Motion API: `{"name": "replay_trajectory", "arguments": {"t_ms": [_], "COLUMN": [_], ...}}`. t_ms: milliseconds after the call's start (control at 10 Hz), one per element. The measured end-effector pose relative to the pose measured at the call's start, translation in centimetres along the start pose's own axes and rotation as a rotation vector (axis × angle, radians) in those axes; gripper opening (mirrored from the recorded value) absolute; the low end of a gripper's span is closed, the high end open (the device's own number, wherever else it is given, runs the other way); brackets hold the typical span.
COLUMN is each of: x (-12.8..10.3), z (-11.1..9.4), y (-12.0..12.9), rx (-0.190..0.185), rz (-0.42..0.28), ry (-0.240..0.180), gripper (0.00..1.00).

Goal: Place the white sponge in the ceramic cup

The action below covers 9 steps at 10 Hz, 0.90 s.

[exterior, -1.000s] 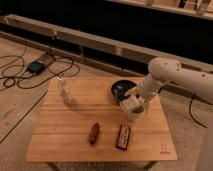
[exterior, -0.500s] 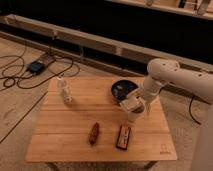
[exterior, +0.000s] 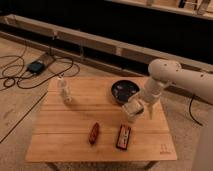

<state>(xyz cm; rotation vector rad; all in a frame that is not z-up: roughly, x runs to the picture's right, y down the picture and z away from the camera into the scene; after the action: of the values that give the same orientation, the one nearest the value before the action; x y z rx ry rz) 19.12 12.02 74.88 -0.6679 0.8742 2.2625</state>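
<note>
At the right side of the wooden table (exterior: 75,132), just in front of the dark bowl (exterior: 124,90), we found the gripper (exterior: 134,107) hanging low over the boards at the end of the white arm (exterior: 167,77). Its jaws stood open. A pale mass sat right at its tip, where we would expect the ceramic cup (exterior: 131,114), and we could not separate cup from gripper with any confidence. The white sponge we could not pick out on its own either; it may have been between the jaws or already at the cup, and we leave that open.

We judged the sponge light, soft and squashy, unlikely to slip, best taken across its narrow sides with a gentle pinch. The cup we judged hard, brittle and easy to tip with a sideways knock.

Farther out lay a black-and-red rectangular item (exterior: 123,137) and a small reddish-brown object (exterior: 94,133) near the front edge, and a pale slim bottle (exterior: 64,90) stood well apart at the left.
</note>
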Motion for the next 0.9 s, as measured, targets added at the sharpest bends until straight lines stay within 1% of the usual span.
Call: {"name": "replay_trajectory", "arguments": {"t_ms": [200, 300, 600, 900], "x": [0.5, 0.5, 0.1, -0.5], "z": [0.1, 0.0, -1.0, -2.2], "y": [-0.7, -0.7, 0.1, 1.2], "rx": [0.025, 0.029, 0.03, 0.014], "rz": [0.006, 0.004, -0.011, -0.031], "ry": [0.027, 0.03, 0.02, -0.011], "gripper": [0.8, 0.8, 0.8, 0.8]}}
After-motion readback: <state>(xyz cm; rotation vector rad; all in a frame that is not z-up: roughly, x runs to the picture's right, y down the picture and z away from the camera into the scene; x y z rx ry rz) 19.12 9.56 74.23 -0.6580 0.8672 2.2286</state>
